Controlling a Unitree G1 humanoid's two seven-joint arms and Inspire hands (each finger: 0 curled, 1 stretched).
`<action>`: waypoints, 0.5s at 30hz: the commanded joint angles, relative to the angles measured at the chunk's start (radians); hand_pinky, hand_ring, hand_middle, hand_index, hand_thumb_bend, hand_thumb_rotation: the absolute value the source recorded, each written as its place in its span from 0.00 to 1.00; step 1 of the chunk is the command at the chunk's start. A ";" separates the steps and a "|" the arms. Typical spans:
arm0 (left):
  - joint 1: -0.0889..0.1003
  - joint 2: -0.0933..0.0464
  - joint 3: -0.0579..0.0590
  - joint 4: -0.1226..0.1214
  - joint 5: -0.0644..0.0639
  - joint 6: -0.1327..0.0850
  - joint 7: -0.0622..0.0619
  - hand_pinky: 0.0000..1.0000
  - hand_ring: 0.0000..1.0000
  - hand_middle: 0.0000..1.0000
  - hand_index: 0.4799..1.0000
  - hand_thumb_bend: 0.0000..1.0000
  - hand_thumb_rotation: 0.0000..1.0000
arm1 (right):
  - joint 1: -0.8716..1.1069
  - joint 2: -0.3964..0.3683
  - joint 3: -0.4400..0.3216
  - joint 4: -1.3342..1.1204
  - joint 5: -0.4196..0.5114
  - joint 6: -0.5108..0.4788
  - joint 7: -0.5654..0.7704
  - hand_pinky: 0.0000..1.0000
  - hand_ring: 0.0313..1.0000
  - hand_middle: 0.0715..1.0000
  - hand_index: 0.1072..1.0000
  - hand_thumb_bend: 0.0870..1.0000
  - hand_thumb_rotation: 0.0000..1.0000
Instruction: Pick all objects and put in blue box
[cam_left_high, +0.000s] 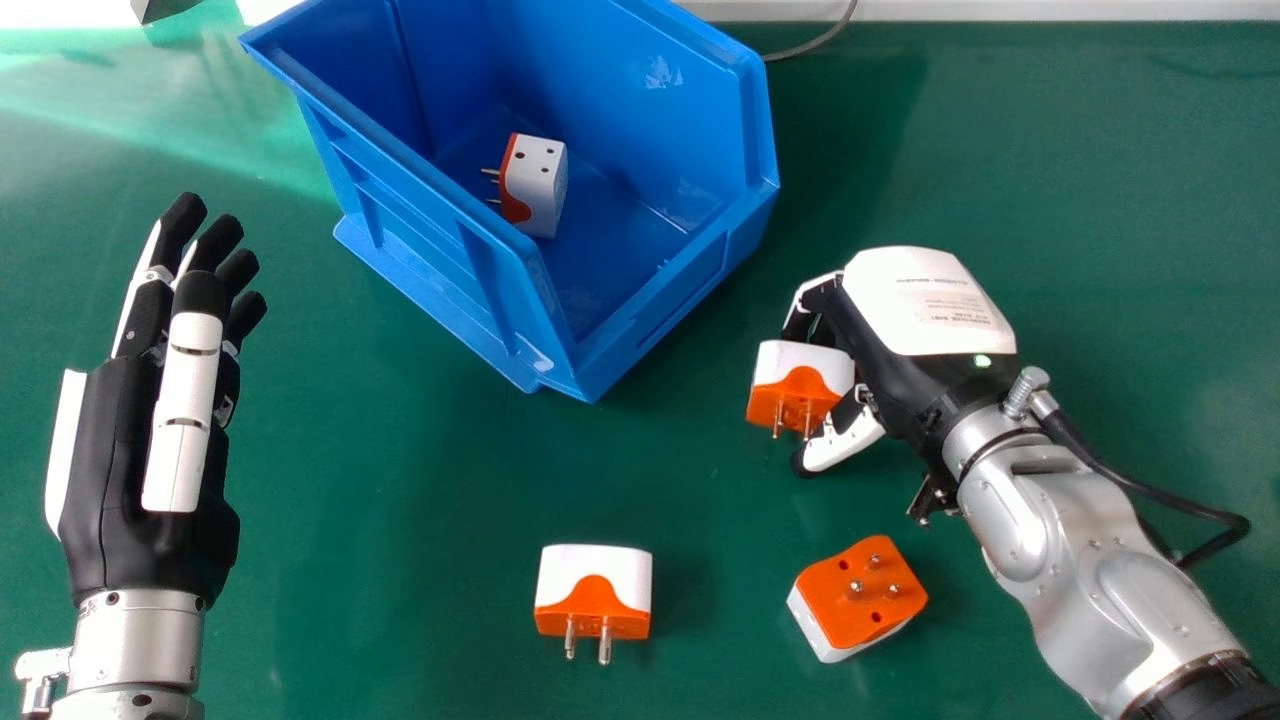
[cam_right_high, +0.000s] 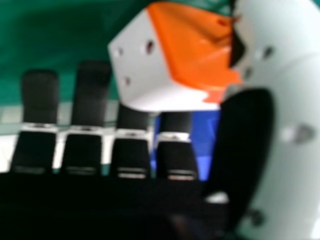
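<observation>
Right of the near corner of the blue plastic box, a boxy white-and-orange plastic adapter sits between the closing fingers and thumb of the right hand, not yet gripped, one end hidden. The left hand is held open.

The worktop is deep green. The box is blue, with pale scuffs on an inner wall. Each adapter, the one inside, the one by the right hand, the front one and the tilted one, pairs white with orange. Both hands, right and left, are black and white; the forearms are silver.
</observation>
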 joint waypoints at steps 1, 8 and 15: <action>-0.003 0.007 0.005 -0.009 0.000 -0.021 -0.004 0.94 0.94 0.94 0.90 0.52 0.76 | -0.008 -0.005 0.005 -0.002 -0.005 0.010 0.021 0.34 0.42 0.50 0.45 0.47 0.01; -0.007 -0.002 0.005 -0.005 -0.007 -0.026 -0.005 0.95 0.95 0.95 0.91 0.48 0.77 | -0.024 -0.022 0.048 0.004 -0.067 0.046 0.018 0.32 0.42 0.51 0.45 0.45 0.00; -0.003 -0.005 0.005 -0.011 -0.010 -0.022 -0.005 0.95 0.95 0.96 0.92 0.46 0.79 | -0.032 -0.039 0.067 0.012 -0.089 0.039 0.019 0.28 0.39 0.48 0.47 0.45 0.00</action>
